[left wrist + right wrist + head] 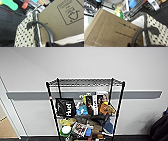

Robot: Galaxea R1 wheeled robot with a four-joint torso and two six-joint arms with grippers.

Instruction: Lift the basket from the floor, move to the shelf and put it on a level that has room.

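Observation:
The shelf (52, 109), a tall black wire rack, stands against the wall straight ahead in the head view. Its top level (85, 82) is a bare wire grid. The cream woven basket (23, 36) with a dark braided rim hangs close to the rack's lower tiers, above dark grey floor (8, 21). My left gripper (50, 45) is shut on its black loop handle (46, 28). The other side of the basket (157, 37) has a second loop handle (142, 31), and my right gripper (132, 45) is shut on that. A brown cardboard box (60, 22) sits inside the basket.
The lower tiers are crowded with a black Huel bag (65, 107), books and packets. A grey rail (140, 94) runs along the white wall. A doorway with tan floor (6, 129) lies at left, and a dark bulky object (160, 129) at right.

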